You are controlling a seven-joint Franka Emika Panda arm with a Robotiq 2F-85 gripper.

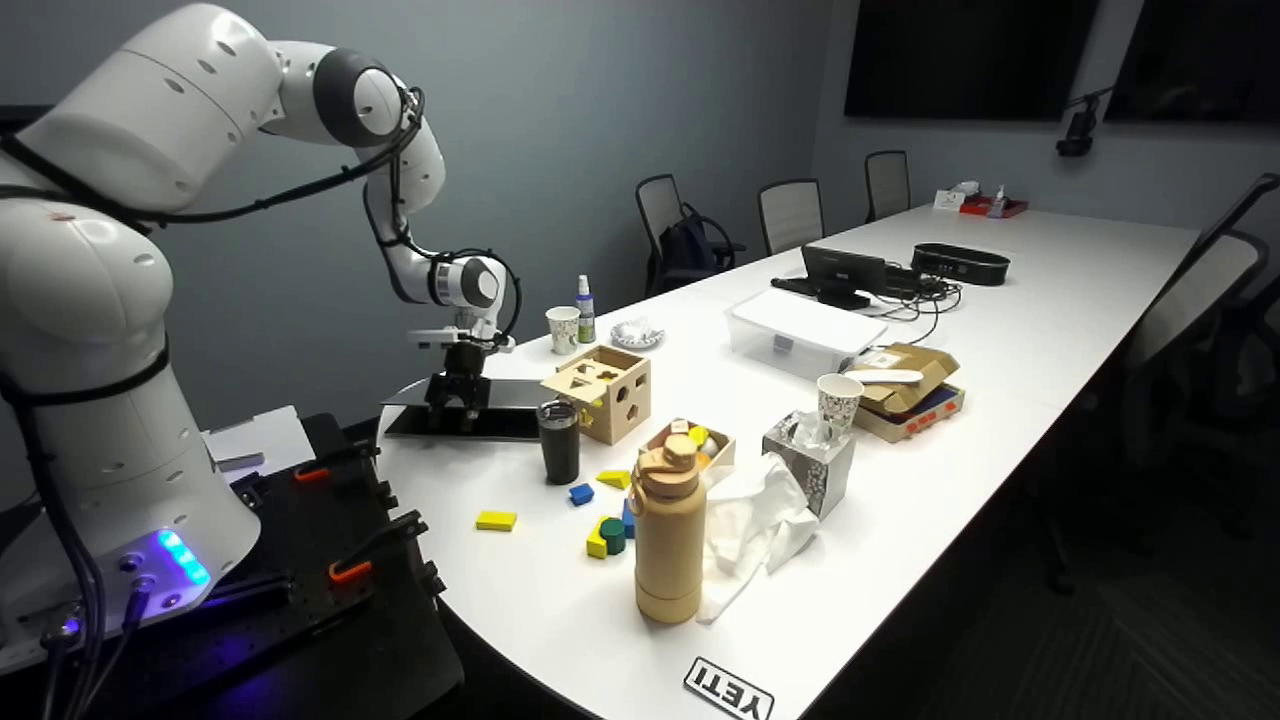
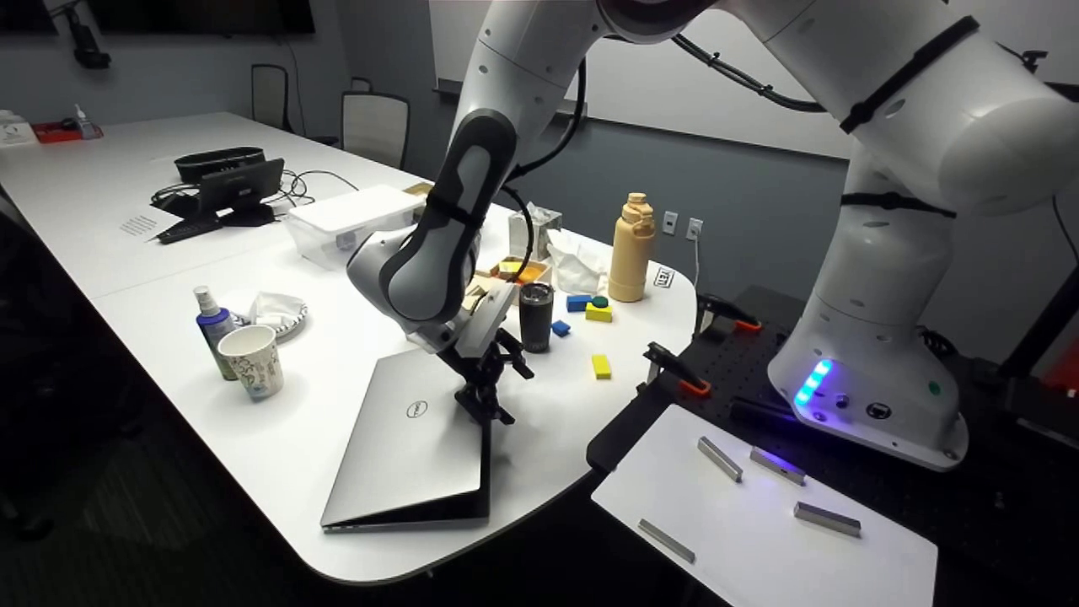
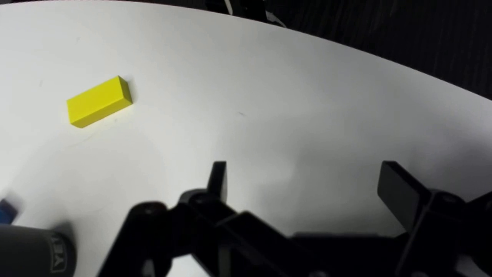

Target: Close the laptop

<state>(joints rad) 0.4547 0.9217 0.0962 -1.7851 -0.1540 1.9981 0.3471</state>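
A slim grey-lidded laptop point(image 2: 405, 447) sits on the rounded end of a long white table point(image 2: 287, 455), its lid tipped low over the black base with a thin wedge-shaped gap between them. Grey walls point(image 1: 600, 120) and mesh-backed chairs point(image 1: 792, 210) stand well beyond the laptop. My black two-jawed gripper point(image 3: 303, 181) is at the laptop's front edge, jaws well apart, white tabletop showing between them.

In an exterior view the table's curved rim passes close by one short end of the laptop. Near its other short end I have a black tumbler point(image 1: 558, 445) and a pale wooden box point(image 1: 612, 400) cut with shaped holes, so that side is tight. Off the hinge side lies bare tabletop, then a patterned white paper cup point(image 2: 253, 362) and a white-nozzled spray bottle point(image 2: 217, 333). Bare surface also runs from the laptop's front edge out to the rim, with a yellow rectangular block point(image 3: 100, 102) well apart from the laptop.

My white robot arm point(image 2: 523, 59) covers most of the wooden box in an exterior view, and the gripper hides part of the laptop's front edge; I cannot tell whether it touches the lid. The laptop's inside is too dark to make out. The wrist view goes nearly black along the bottom between the jaws, and I can't separate laptop from gripper there.
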